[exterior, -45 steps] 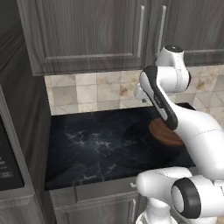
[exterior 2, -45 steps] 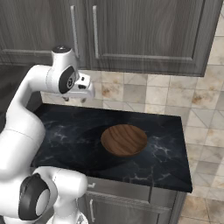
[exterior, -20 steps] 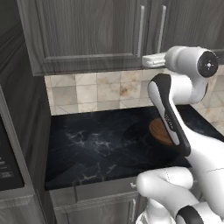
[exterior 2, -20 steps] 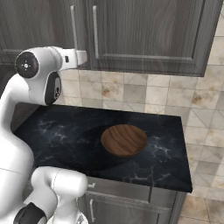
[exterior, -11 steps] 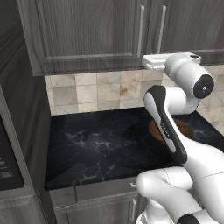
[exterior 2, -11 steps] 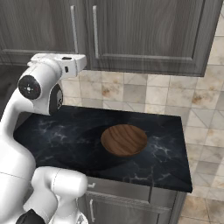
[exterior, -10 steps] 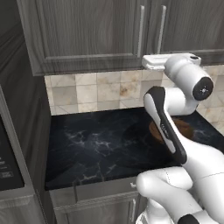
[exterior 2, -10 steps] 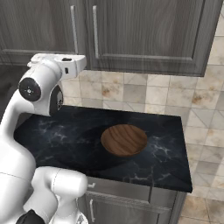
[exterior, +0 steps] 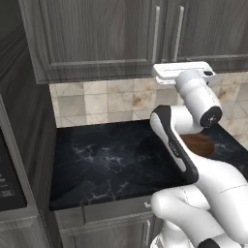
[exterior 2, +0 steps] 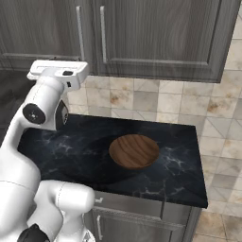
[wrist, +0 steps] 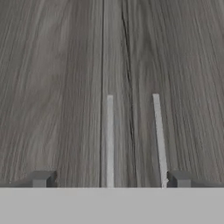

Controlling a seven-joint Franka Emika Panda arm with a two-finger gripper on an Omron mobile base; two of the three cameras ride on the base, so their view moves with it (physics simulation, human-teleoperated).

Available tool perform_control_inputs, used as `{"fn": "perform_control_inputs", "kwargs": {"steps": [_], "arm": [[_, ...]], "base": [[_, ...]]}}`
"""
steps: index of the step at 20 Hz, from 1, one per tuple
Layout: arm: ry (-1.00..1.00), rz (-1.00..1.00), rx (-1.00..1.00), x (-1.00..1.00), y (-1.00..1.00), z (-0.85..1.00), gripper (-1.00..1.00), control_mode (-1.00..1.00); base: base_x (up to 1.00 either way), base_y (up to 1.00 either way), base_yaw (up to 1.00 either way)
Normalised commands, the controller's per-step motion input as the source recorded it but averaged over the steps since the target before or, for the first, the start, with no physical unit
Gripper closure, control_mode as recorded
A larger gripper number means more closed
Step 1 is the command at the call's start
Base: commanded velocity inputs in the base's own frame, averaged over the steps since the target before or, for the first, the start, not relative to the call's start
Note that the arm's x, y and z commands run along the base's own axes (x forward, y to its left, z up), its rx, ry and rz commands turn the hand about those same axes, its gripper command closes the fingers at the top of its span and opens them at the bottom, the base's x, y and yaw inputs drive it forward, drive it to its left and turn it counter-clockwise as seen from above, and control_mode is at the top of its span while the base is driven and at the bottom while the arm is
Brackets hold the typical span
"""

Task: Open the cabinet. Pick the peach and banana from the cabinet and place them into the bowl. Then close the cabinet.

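The cabinet [exterior: 106, 34] has both dark grey doors shut, with two long silver bar handles [wrist: 109, 140] side by side at the seam. My gripper [wrist: 110, 179] faces those doors squarely, open, its fingertips [wrist: 41, 178] wide apart with nothing held. From the base views the hand [exterior: 180, 71] [exterior 2: 59, 68] is level with the cabinet's lower edge, just below the handles. The brown wooden bowl [exterior 2: 134, 151] rests empty on the black marble counter [exterior 2: 71, 151]; my arm partly covers the bowl [exterior: 199, 144] in the left base view. Peach and banana are out of view behind the doors.
A tiled backsplash [exterior: 111, 99] runs under the cabinet. A dark appliance [exterior: 12, 184] and a tall dark panel stand at the counter's left end. The counter ends at the right [exterior 2: 201, 189], with tiled floor beyond. Low grey cabinet fronts [exterior 2: 137, 222] lie below.
The hand has risen from beside the backsplash to the cabinet's lower edge and turned to face the doors. Over the last half second it has shifted a little left and down, its wrist tilting. The jaws stay open.
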Motion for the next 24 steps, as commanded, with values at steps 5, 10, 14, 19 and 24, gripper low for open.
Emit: {"fn": "perform_control_inputs", "kwargs": {"steps": [5, 10, 14, 19, 24], "arm": [[-0.02, 0.00, 0.00, 0.20, 0.08, 0.00, -1.00, -1.00], [0.07, -0.05, 0.00, 0.50, 0.00, 0.00, -1.00, -1.00], [0.08, -0.05, 0.00, 0.61, 0.00, 0.00, -1.00, -1.00], [0.04, -0.02, 0.00, 0.65, 0.02, 0.00, -1.00, -1.00], [0.02, 0.00, 0.00, 0.63, 0.15, 0.00, -1.00, -1.00]], "base": [[0.00, 0.00, 0.00], [0.00, 0.00, 0.00], [0.00, 0.00, 0.00], [0.00, 0.00, 0.00], [0.00, 0.00, 0.00]]}}
